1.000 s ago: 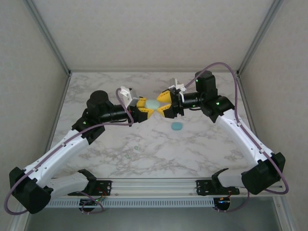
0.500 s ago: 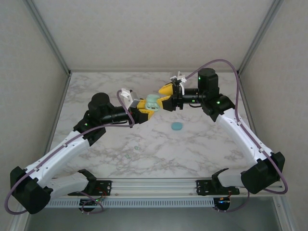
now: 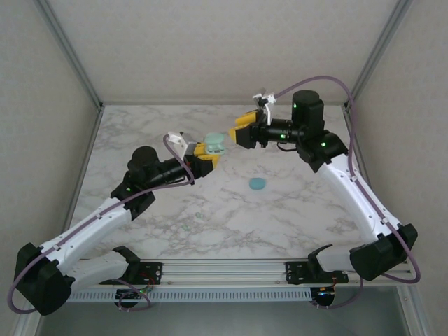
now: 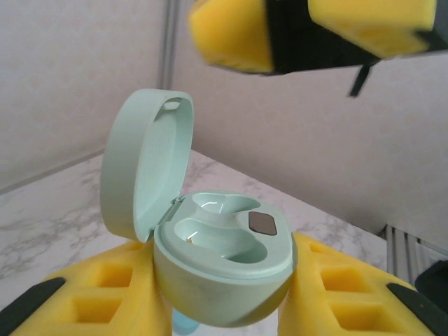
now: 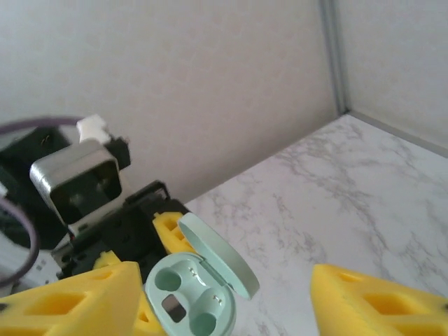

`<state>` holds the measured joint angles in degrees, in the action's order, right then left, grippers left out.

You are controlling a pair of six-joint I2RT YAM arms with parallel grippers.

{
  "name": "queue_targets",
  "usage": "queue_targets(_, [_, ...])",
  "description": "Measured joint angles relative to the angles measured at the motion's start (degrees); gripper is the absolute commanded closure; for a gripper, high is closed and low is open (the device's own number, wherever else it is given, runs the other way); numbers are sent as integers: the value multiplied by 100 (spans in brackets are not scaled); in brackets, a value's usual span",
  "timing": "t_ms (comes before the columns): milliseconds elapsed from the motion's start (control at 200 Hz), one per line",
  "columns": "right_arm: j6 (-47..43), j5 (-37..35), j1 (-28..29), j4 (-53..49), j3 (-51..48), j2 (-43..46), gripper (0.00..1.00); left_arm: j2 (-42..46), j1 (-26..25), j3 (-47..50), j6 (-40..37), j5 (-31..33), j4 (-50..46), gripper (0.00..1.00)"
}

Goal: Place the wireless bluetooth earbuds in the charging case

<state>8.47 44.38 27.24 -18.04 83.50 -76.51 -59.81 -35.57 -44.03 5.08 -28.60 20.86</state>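
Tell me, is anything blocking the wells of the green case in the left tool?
Nothing visible does. The case, gripped by the left tool, has its lid swung open, and both wells lie bare and empty. The right tool, open, hangs apart from it.

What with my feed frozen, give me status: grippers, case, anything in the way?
Left gripper shut on green case, lid open, wells empty. Right gripper open, empty, facing case. Earbuds lying on table; nothing blocking.

Left claw gripping, right claw spread wide
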Motion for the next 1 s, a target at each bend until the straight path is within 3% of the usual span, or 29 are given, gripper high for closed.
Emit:
queue_targets(110, [367, -719, 0, -597, 275, -59, 59, 229, 260, 258, 212, 205, 151, 79])
queue_targets(340, [1193, -1401, 138, -1714, 164, -1167, 59, 1217, 1097, 734, 575, 529, 87, 79])
queue_targets(641, [1349, -2234, 1657, -2693, 146, -3008, 63, 2743, 1180, 754, 590, 970, -669, 78])
queue_targets(801, [1329, -2535, 2376, -3156, 883, -3976, 65, 3187, 1180, 750, 588, 1054, -1012, 78])
queue_targets(1001, [1283, -2935, 2885, -3665, 1814, -4754, 66, 3250, 1180, 575, 540, 1051, -1480, 77])
